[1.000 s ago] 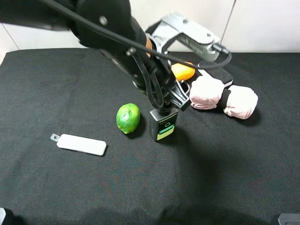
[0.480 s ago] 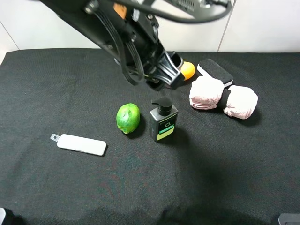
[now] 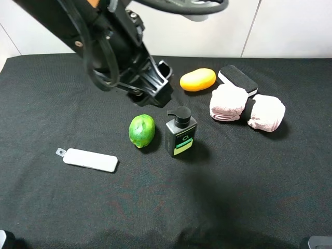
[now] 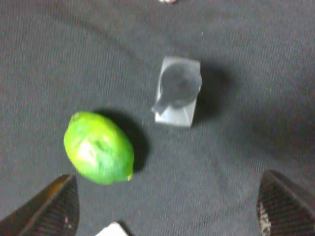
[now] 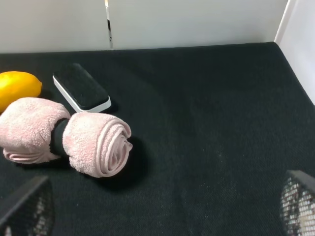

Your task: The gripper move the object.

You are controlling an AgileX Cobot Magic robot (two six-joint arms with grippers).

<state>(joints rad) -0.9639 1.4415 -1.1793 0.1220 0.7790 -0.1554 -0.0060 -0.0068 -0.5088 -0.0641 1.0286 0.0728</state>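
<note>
The dark pump bottle (image 3: 181,136) with a pale green label stands upright on the black cloth, just right of the green lime (image 3: 141,130). My left gripper (image 3: 157,84) hangs above and behind them on the bulky black arm, apart from the bottle. In the left wrist view the bottle (image 4: 177,93) shows from above with the lime (image 4: 98,153) beside it. The left gripper (image 4: 167,210) is open and empty, its fingertips (image 4: 54,209) wide apart. The right gripper (image 5: 162,206) is open and empty over bare cloth and is out of the exterior high view.
A flat white bar (image 3: 88,160) lies at the left. A yellow-orange fruit (image 3: 197,79), a black-and-white eraser block (image 3: 238,80) and a rolled pink towel (image 3: 247,109) lie at the back right. The towel (image 5: 93,142) and block (image 5: 81,92) show in the right wrist view.
The left gripper was down at the bottle's pump head. It has risen and pulled back to the left. The bottle stands where it was.
</note>
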